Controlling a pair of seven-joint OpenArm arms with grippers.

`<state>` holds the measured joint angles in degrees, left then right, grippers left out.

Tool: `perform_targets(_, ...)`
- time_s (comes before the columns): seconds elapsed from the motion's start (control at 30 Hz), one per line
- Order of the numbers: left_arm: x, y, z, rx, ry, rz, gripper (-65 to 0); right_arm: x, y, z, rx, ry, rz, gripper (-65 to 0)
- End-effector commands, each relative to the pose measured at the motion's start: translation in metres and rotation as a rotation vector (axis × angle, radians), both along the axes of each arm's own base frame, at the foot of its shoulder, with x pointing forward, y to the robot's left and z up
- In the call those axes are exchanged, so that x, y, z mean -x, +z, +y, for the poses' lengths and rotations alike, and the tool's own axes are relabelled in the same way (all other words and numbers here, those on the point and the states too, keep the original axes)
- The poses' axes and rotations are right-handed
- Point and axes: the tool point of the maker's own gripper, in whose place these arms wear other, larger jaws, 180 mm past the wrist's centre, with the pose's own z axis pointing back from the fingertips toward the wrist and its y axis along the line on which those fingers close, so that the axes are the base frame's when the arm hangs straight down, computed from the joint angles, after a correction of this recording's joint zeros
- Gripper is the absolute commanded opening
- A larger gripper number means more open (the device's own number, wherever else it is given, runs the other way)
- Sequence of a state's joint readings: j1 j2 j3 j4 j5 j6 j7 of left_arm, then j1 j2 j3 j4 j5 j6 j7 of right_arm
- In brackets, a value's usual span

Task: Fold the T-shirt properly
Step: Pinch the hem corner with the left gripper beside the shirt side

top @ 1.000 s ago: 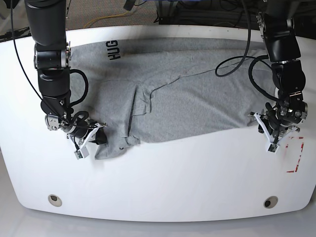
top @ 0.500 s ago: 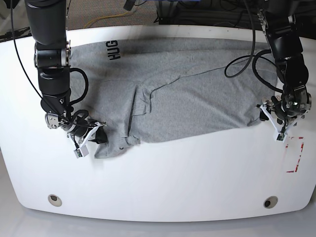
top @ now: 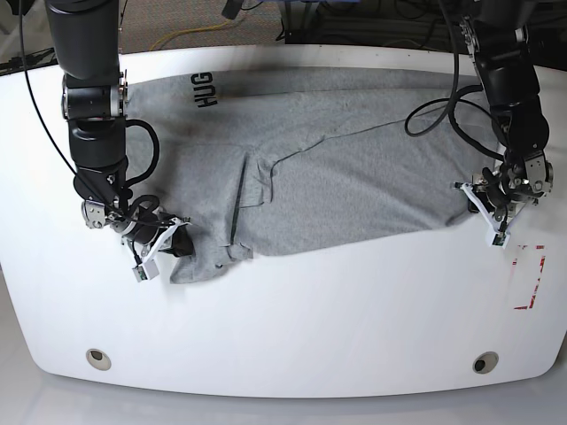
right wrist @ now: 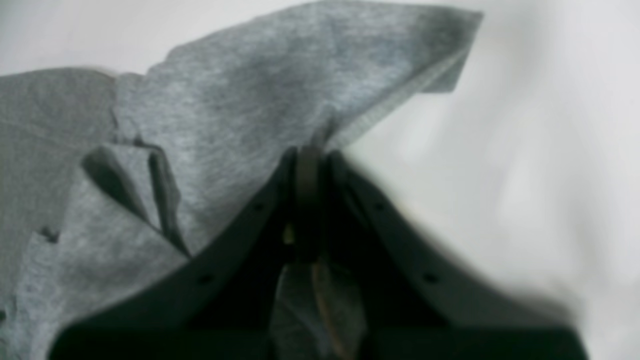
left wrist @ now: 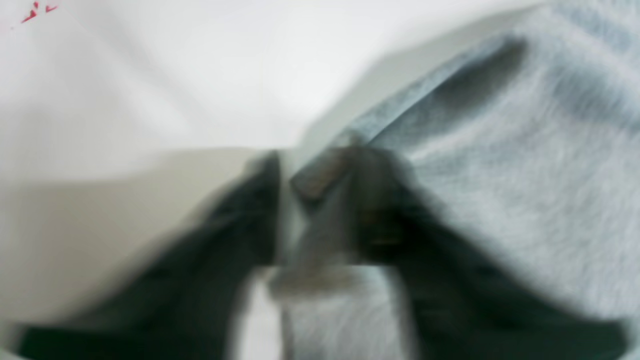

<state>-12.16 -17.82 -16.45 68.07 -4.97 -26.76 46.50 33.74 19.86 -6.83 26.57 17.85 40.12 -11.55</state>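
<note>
Shirt: the T-shirt [top: 337,168] lies spread across the white tabletop [top: 292,328], mostly flat, with a folded-over rumple near its middle and black letters at the far edge.
Right end effector [right wrist: 311,150]: clamped shut on a hemmed corner of the shirt; in the right wrist view cloth runs between the closed jaws and fans out above them.
Why there: a corner grip gives control of one end of the fabric, so the edge can be lifted and carried over without bunching, I judge.
Left end effector [top: 496,212]: at the shirt's opposite edge, just where the cloth meets bare tabletop.
Its state: the left wrist view is blurred; the jaws look close together with the hem at or between the tips, but I cannot tell whether it has truly gripped.
Why there: a hold at each end would let the arms pull the cloth taut and fold it evenly.
Stage: early; no neat fold yet made.
Risk: thin hem may slip free, or only one layer get caught.
</note>
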Motion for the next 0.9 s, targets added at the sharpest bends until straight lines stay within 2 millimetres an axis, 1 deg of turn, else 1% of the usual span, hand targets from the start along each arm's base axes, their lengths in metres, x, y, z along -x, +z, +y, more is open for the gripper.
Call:
perform_targets(0.0, -0.006, -0.001, 0.01, 0.001, 0.016, -0.017, -61.1, -0.001, 0.001, -0.01, 0.047, 0.013, 0.016, -65.0)
perform_targets(0.03, -0.005, -0.003, 0.011, 0.003, 0.019, -0.017, -61.5, -0.001, 0.001, -0.01, 0.047, 0.013, 0.016, -65.0)
perform_targets(0.13, -0.008, 0.001, 0.012, 0.001, 0.016, -0.041, -61.9, -0.001, 0.001, -0.01, 0.047, 0.013, 0.016, -65.0)
perform_targets(0.2, -0.012, 0.01, 0.012, -0.015, 0.006, -0.068, -61.9, -0.001, 0.001, -0.01, 0.047, 0.013, 0.016, -65.0)
perform_targets(0.3, -0.022, 0.036, 0.012, -0.056, -0.016, -0.138, -61.8, -0.001, 0.001, -0.01, 0.047, 0.013, 0.016, -65.0)
perform_targets(0.37, -0.026, 0.052, 0.017, -0.108, -0.029, -0.166, -61.5, -0.001, 0.001, -0.01, 0.047, 0.013, 0.016, -65.0)
perform_targets(0.47, -0.025, 0.064, 0.021, -0.173, -0.035, -0.153, -61.4, -0.001, 0.001, -0.01, 0.047, 0.013, 0.016, -65.0)
perform_targets(0.57, -0.027, 0.081, 0.022, -0.219, -0.041, -0.169, -61.0, -0.001, 0.001, -0.01, 0.047, 0.013, 0.016, -65.0)
perform_targets(0.6, -0.029, 0.087, 0.021, -0.226, -0.044, -0.184, -59.9, -0.001, 0.001, -0.01, 0.047, 0.013, 0.016, -65.0)
perform_targets(0.63, -0.03, 0.09, 0.02, -0.229, -0.046, -0.193, -58.1, -0.001, 0.001, -0.009, 0.045, 0.014, 0.016, -65.0)
perform_targets(0.7, -0.032, 0.095, 0.02, -0.234, -0.047, -0.207, -50.8, -0.001, 0.001, -0.009, 0.045, 0.014, 0.016, -65.0)
perform_targets(0.8, -0.033, 0.096, 0.021, -0.234, -0.042, -0.21, -34.3, -0.001, 0.001, -0.009, 0.045, 0.014, 0.016, -65.0)
perform_targets(0.87, -0.033, 0.094, 0.021, -0.231, -0.041, -0.206, -26.9, -0.001, 0.001, -0.009, 0.045, 0.014, 0.016, -65.0)
